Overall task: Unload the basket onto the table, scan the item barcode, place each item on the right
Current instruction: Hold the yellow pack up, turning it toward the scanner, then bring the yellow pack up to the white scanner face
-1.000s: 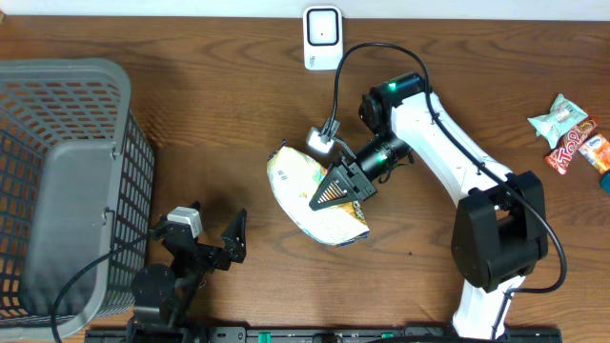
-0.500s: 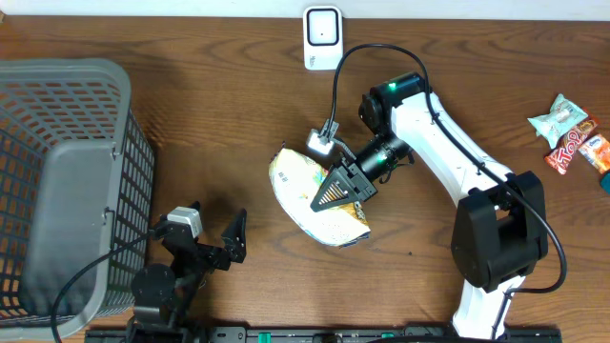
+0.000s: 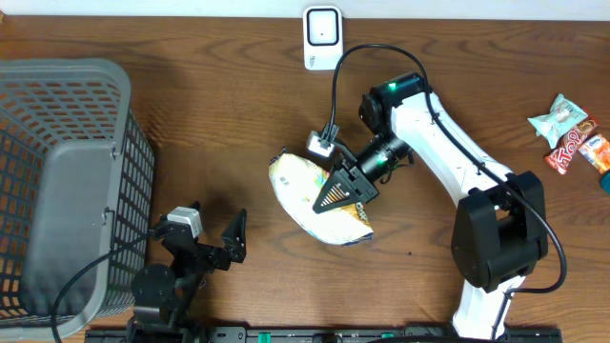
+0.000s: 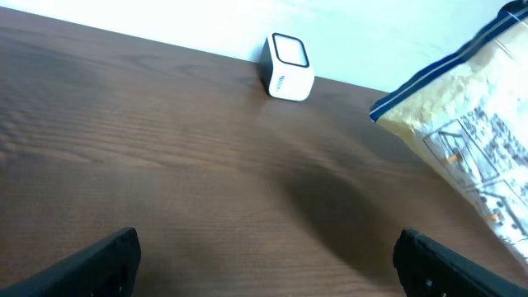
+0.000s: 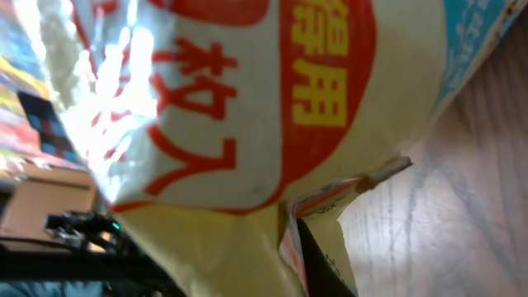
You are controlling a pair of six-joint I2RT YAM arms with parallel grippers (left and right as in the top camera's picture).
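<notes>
The item is a yellow and white snack bag [image 3: 310, 195] with blue edging, held above the table's middle. My right gripper [image 3: 345, 191] is shut on its edge. In the right wrist view the bag [image 5: 231, 107] fills the frame, with red print facing the camera and a dark finger [image 5: 323, 266] pressed against its seam. The white scanner [image 3: 322, 38] stands at the table's far edge, apart from the bag. My left gripper [image 3: 214, 243] rests open near the front edge, with nothing between its fingers [image 4: 99, 262]. The left wrist view shows the scanner [image 4: 289, 68] far ahead and the bag [image 4: 474, 132] at the right.
A large grey mesh basket [image 3: 57, 181] takes up the left side of the table. A few snack packets [image 3: 572, 133] lie at the far right edge. The right arm's base [image 3: 496, 238] stands at the front right.
The bag has barely moved in my right gripper. The left arm has not moved.
</notes>
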